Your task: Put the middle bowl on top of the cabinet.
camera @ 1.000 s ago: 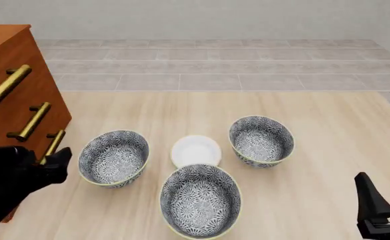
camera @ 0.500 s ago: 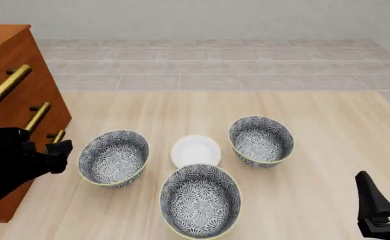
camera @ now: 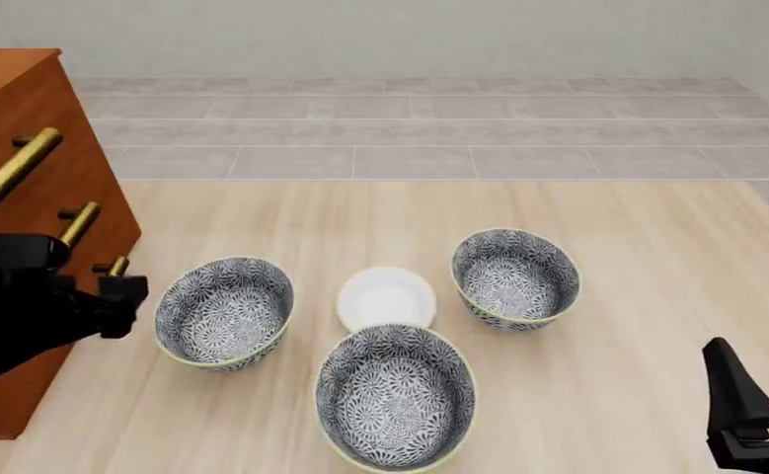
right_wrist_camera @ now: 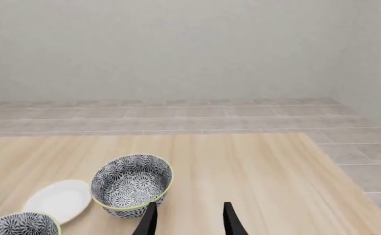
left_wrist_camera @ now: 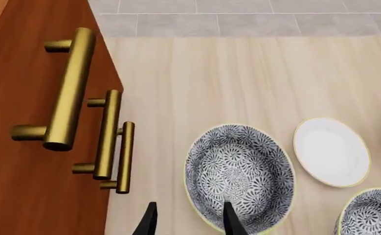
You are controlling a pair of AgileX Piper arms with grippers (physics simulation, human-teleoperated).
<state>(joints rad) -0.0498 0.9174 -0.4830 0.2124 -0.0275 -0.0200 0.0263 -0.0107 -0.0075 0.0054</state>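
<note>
item: deep grey-and-white floral left bowl (camera: 396, 397), at nine o'clock of small white plate (camera: 387, 298). my left gripper (left_wrist_camera: 188, 226) jaws apart, empty, beside reddish-brown wooden cabinet (camera: 16, 207). advice: straddle rim squarely.

Left claw (camera: 123, 296) risen, nudged right, now beside cabinet (camera: 29, 197)

A pale wood-grain tabletop (camera: 357, 212) with lengthwise streaks fills the foreground. Beyond its far edge lies a floor (camera: 423, 128) of large grey rectangular tiles with thin lighter joints. A plain off-white wall (right_wrist_camera: 177, 49) closes the room behind, under soft, even light.
</note>
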